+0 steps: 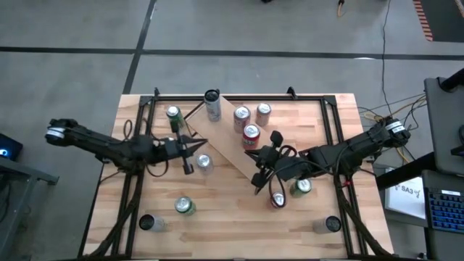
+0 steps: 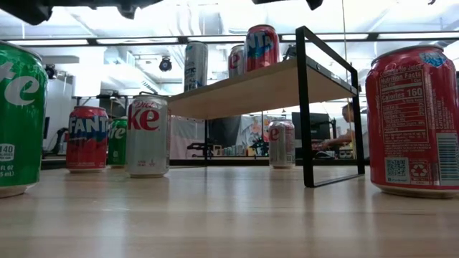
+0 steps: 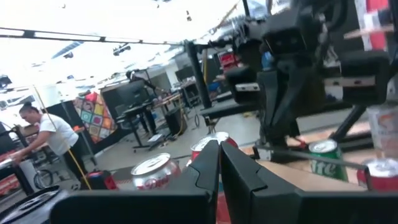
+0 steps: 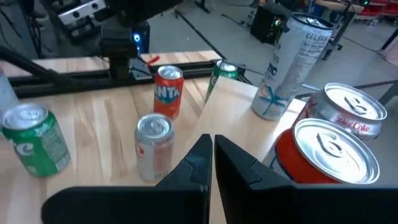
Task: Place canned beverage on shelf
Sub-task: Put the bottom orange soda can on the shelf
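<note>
Two big cans, green [image 2: 18, 118] at 9 o'clock and red [image 2: 412, 118] at 3 o'clock, crowd the low view. Beyond stands the shelf [image 1: 230, 141], a pale smooth wood board on thin black frames, already bearing three cans. Both the left gripper [image 1: 190, 147] and right gripper [image 1: 259, 170] hover with fingers together, holding nothing. Best: open wide, descend squarely over the silver can's [image 1: 204, 162] slick cylindrical wall
</note>
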{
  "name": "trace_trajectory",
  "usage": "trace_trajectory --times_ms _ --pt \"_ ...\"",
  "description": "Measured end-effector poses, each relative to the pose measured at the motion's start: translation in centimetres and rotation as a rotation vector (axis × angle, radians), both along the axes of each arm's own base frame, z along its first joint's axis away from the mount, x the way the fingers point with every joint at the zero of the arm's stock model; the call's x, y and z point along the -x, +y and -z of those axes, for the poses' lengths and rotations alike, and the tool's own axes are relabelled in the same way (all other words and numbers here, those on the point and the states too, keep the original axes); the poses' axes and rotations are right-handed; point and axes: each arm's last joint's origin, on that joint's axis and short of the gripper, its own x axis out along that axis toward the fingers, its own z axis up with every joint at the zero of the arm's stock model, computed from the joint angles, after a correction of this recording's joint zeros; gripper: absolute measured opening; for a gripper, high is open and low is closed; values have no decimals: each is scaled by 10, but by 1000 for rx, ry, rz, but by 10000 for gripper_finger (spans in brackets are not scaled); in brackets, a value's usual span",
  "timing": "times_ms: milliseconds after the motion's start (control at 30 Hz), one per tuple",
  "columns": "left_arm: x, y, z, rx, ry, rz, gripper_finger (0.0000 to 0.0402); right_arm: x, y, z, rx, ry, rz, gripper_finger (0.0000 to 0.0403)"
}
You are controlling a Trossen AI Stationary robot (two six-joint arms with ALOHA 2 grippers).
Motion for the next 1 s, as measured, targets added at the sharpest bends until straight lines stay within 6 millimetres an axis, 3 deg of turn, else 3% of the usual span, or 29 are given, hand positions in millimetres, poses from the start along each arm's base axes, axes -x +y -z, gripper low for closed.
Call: trace_trajectory --times_ms 233,633,1000 --pt "14 3 3 27 -32 8 0 -4 -8 3 -43 -73 36 9" --pt "15 3 4 29 -40 9 0 -4 -20 20 -38 -43 101 9" --pt "15 3 4 29 -42 9 0 -3 -22 20 -23 -59 166 9"
